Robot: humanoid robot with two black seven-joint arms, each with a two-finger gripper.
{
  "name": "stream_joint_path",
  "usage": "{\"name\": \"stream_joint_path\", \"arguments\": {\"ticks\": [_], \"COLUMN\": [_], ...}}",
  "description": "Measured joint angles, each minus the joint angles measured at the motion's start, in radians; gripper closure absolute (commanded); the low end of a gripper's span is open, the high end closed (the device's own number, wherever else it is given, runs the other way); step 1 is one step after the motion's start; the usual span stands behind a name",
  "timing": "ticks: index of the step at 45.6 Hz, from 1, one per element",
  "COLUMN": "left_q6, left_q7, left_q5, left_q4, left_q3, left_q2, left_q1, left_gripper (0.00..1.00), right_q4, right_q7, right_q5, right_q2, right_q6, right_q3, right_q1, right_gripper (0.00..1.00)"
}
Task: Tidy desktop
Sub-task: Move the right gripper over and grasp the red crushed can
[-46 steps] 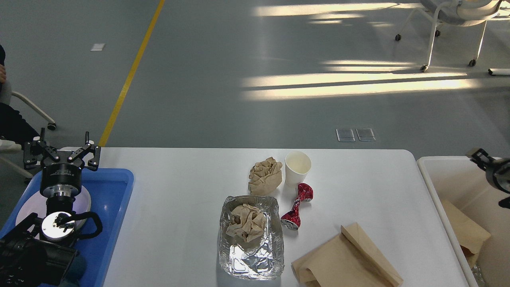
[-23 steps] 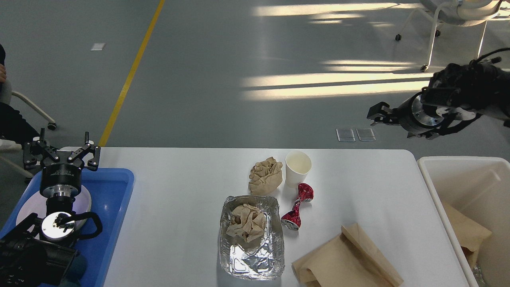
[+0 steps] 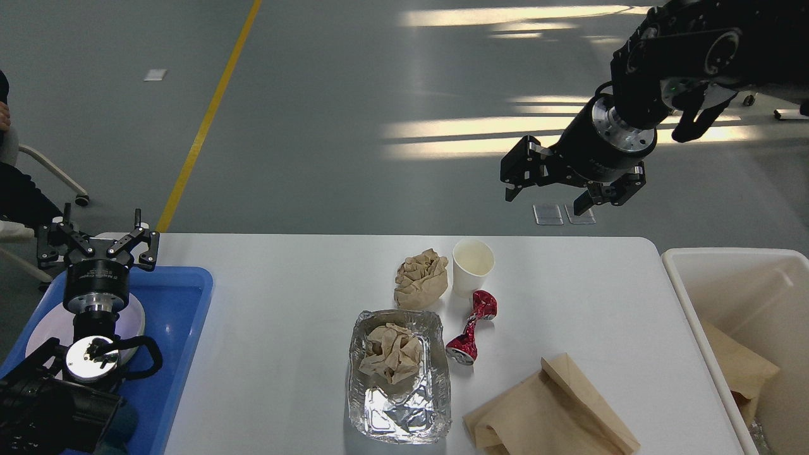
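The single head view looked forward and down from above the desktop (image 3: 284, 303), fairly near, floor beyond its far edge.

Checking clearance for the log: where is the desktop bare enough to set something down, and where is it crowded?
Bare: the wide stretch of desktop between the blue tray and the foil tray; also the right part, between the paper cup and the white bin. Crowded: the middle, around the crushed red can and paper bag.
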Motion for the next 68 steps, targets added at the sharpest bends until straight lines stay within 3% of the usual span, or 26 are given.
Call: {"name": "stream_joint_path", "arguments": {"ticks": [15, 25, 40, 57, 63, 68], "left_q6": [0.000, 0.000, 0.001, 0.001, 0.001, 0.001], "left_q7": [0.000, 0.000, 0.000, 0.000, 0.000, 0.000], "left_q5": [0.000, 0.000, 0.000, 0.000, 0.000, 0.000], "left_q4": [0.000, 0.000, 0.000, 0.000, 0.000, 0.000], "left_q3": [0.000, 0.000, 0.000, 0.000, 0.000, 0.000], "left_q2": [0.000, 0.000, 0.000, 0.000, 0.000, 0.000], "left_q1": [0.000, 0.000, 0.000, 0.000, 0.000, 0.000], "left_gripper": [0.04, 0.04, 0.04, 0.04, 0.04, 0.04], "right_q4": [-0.082, -0.133, -0.175, -0.286, -0.348, -0.370], "right_q7": [-0.003, -0.006, -0.006, -0.004, -0.004, 0.000], "right_q5": [-0.002, -0.006, -0.041, -0.111, -0.137, -0.140], "right_q2": [-0.001, 0.007, 0.054, 0.100, 0.130, 0.145], "right_q6": [-0.229, -0.267, -0.443, -0.574, -0.638, -0.650], "right_q3": [0.104, 0.172, 0.228, 0.287, 0.287, 0.287], "right_q1": [-0.330, -0.508, -0.668, -0.812, -0.868, -0.891], "right_gripper": [0.00, 0.00, 0.00, 0.00, 0.01, 0.08]}}
